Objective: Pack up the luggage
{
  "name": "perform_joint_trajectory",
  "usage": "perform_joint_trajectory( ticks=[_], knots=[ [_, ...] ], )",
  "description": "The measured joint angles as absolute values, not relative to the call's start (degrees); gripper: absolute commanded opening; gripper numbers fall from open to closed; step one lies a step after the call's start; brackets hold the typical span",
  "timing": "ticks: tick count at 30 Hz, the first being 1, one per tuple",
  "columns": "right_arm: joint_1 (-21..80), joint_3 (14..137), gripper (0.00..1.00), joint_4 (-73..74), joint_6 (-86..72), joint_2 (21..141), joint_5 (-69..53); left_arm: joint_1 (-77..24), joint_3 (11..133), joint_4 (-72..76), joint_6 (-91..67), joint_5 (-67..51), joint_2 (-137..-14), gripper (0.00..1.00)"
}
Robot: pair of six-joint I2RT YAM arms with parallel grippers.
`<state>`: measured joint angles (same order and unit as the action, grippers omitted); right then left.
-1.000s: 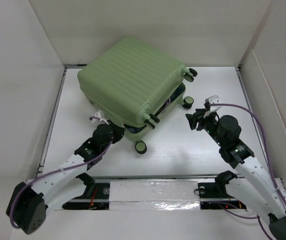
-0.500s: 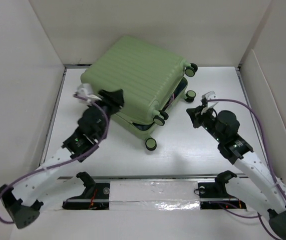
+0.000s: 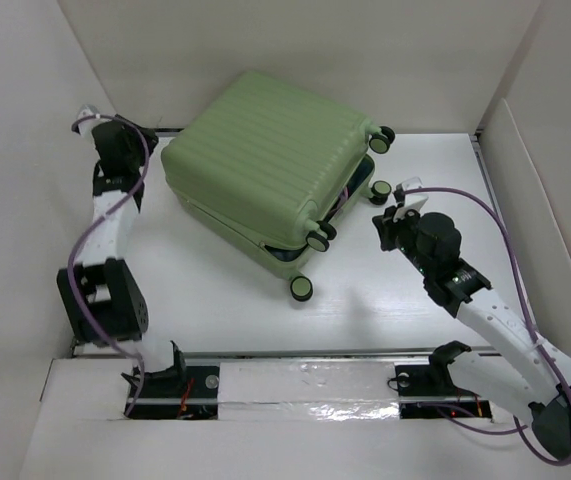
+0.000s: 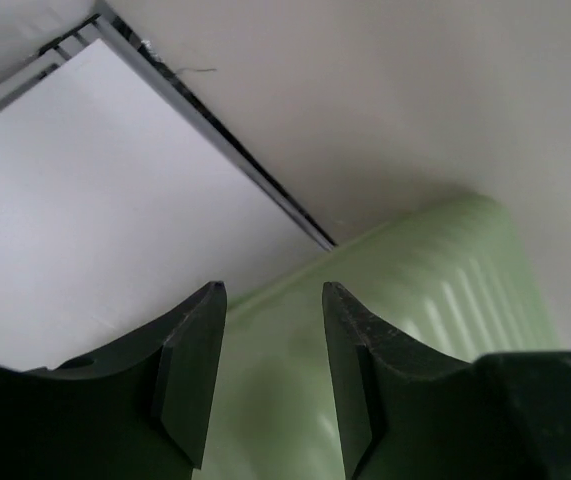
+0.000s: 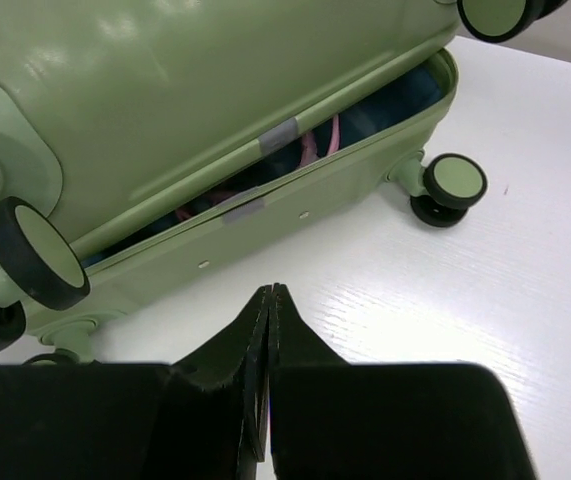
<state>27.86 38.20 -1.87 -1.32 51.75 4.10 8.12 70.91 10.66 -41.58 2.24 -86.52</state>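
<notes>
The suitcase (image 3: 265, 150) is ribbed, slightly glossy hard plastic; the table (image 3: 365, 290) is smooth, matt, faintly grained.

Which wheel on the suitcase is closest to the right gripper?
The lower far-right wheel, just beyond the right gripper. The wheel above it and the two near-side wheels sit farther away.

1. No text, brand, number or sign is showing readably in any of the views.
2. The luggage (image 3: 265, 150) is carrying no mark on its shell that I can read. The small grey tabs (image 5: 280, 133) on its open seam are looking blank, or they are too small for making out letters.
</notes>
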Motion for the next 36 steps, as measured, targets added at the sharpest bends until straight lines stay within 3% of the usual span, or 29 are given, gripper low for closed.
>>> perform_joint_trajectory(
  ticks=[7, 14, 22, 26, 36],
  knots=[
    [27.75, 38.17, 0.03, -1.45, -1.56, 53.6, 7.05, 14.98, 104.2, -1.56, -37.06, -9.1, -113.3, 0.4],
    [25.58, 37.6, 0.03, -1.76, -2.42, 55.33, 7.94, 15.33, 118.93, -8.51, -35.07, -19.53, -127.09, 0.4],
    [19.57, 42.19, 0.08, -2.24, -4.73, 69.36, 6.81, 11.9, 119.11, -6.57, -35.18, -31.2, -135.2, 0.4],
    [19.0, 46.09, 0.11, -3.75, -5.63, 76.99, 5.19, 8.36, 109.95, 2.68, -36.53, -31.48, -133.58, 0.39],
    [15.03, 52.84, 0.18, -10.13, -7.99, 90.3, -0.95, 7.88, 57.82, 36.01, -53.34, -23.53, -107.72, 0.38]
  ],
)
